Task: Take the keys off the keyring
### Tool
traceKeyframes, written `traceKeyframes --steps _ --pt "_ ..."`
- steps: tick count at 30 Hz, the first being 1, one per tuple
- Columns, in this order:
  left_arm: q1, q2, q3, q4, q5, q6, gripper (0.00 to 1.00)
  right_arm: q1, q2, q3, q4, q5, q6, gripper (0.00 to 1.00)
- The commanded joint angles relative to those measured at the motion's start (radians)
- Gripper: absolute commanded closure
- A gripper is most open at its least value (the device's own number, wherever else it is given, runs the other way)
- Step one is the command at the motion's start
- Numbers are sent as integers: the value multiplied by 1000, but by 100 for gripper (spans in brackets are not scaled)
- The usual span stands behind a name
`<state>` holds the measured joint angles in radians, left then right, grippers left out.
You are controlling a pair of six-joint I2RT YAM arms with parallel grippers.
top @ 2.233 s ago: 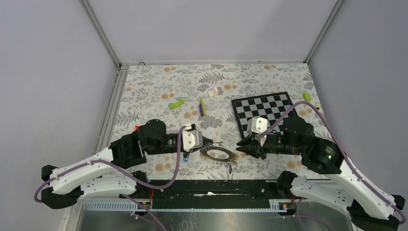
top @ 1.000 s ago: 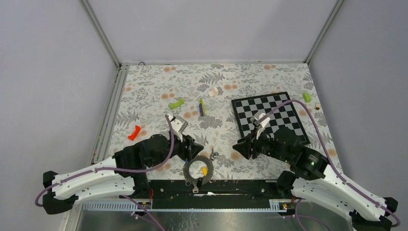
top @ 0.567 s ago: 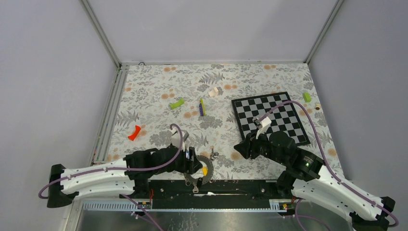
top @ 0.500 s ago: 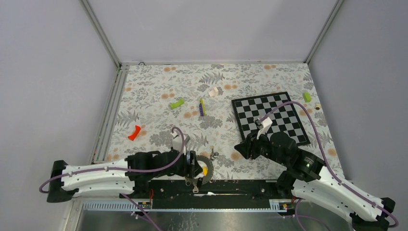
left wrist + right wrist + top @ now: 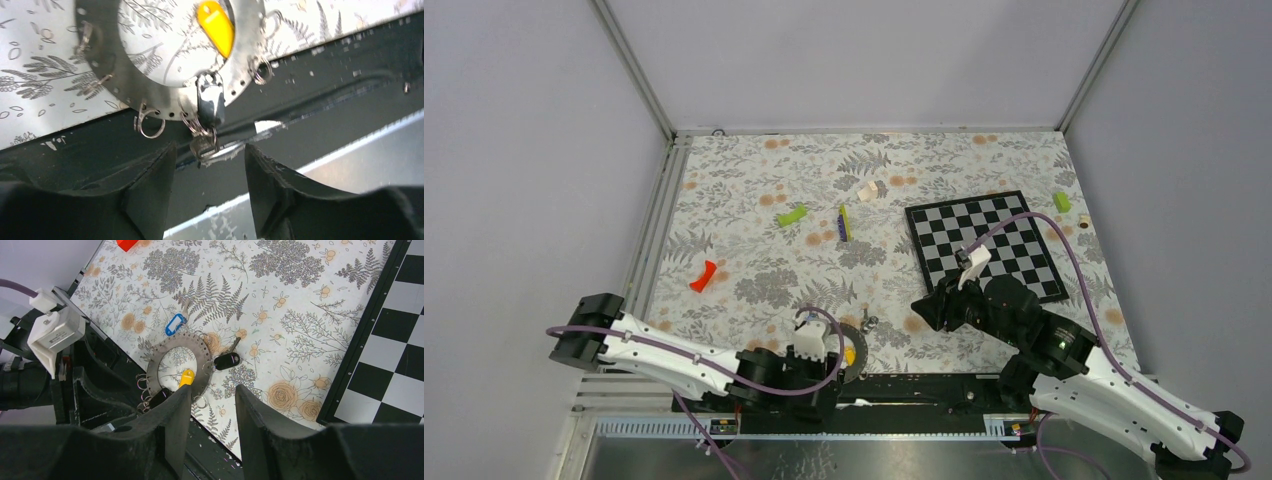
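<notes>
The keyring is a flat silver perforated hoop lying at the table's near edge. A yellow key lies inside the hoop. A black key hangs from its rim over the dark rail, above a small bunch of split rings. My left gripper sits just short of that bunch, open and holding nothing. In the right wrist view the keyring also carries a blue key and a second black key. My right gripper hovers partly open to the right of the hoop.
A checkerboard mat lies right of centre. Lime-green blocks, a thin yellow-green stick, a white piece and a red piece are scattered farther back. A black rail runs along the near edge.
My left arm has swung its elbow to the right and brought its gripper down to the near rail beside the keyring. My right gripper has come lower too.
</notes>
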<state>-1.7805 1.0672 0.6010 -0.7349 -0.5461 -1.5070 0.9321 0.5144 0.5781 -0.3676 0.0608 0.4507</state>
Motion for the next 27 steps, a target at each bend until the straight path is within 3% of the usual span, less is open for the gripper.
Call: traceKeyframes --steps 1,11,27 --pt "-4 8 39 -42 -127 -178 47 2 -4 0 43 17 8 55" --pt "-3 33 -9 69 -67 -142 59 2 -3 -6 47 21 12 55" --pt "41 80 -29 49 -45 -203 50 2 -10 -12 49 28 10 55"
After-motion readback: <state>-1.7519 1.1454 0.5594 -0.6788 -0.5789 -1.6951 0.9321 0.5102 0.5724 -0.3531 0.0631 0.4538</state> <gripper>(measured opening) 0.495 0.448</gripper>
